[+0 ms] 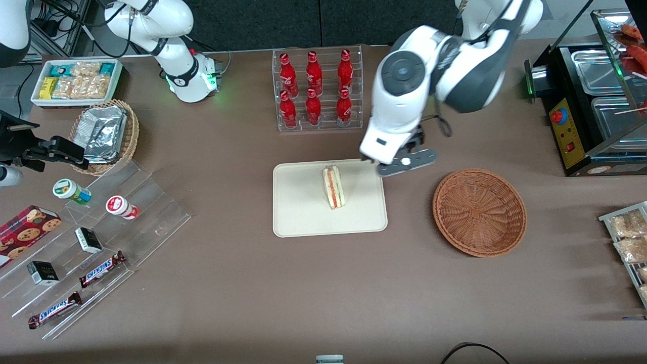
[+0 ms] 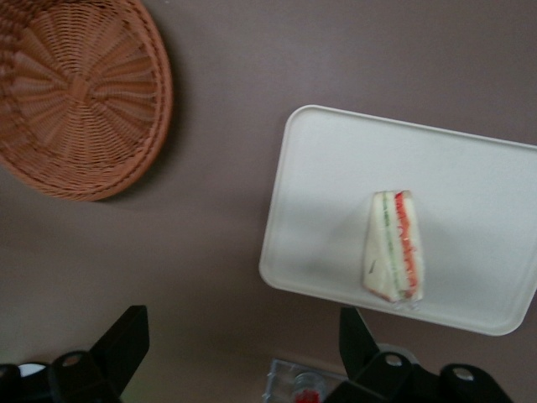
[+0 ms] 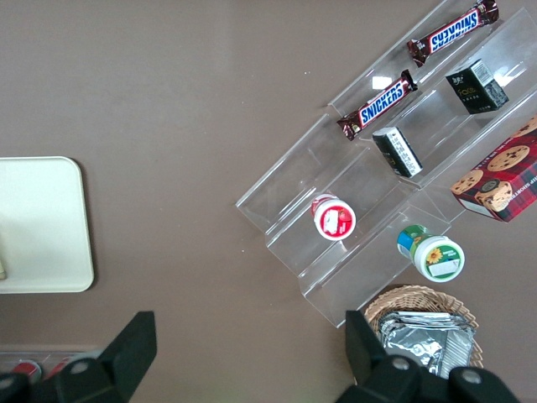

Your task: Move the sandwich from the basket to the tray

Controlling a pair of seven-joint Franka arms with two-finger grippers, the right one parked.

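The sandwich (image 1: 333,188) lies on its side in the middle of the cream tray (image 1: 303,217), red filling showing. It also shows in the left wrist view (image 2: 393,246), on the tray (image 2: 470,159). The reddish-brown basket (image 1: 478,212) stands empty beside the tray, toward the working arm's end; it also shows in the left wrist view (image 2: 80,92). My left gripper (image 1: 399,164) hangs above the table by the tray's corner nearest the bottle rack, farther from the front camera than the sandwich. Its fingers (image 2: 126,336) are spread wide and hold nothing.
A clear rack of red bottles (image 1: 317,91) stands just past the tray, close to my gripper. A tan basket of foil packets (image 1: 103,130), a white snack bin (image 1: 76,81) and acrylic steps with snacks (image 1: 91,237) lie toward the parked arm's end. A food warmer (image 1: 591,101) stands toward the working arm's end.
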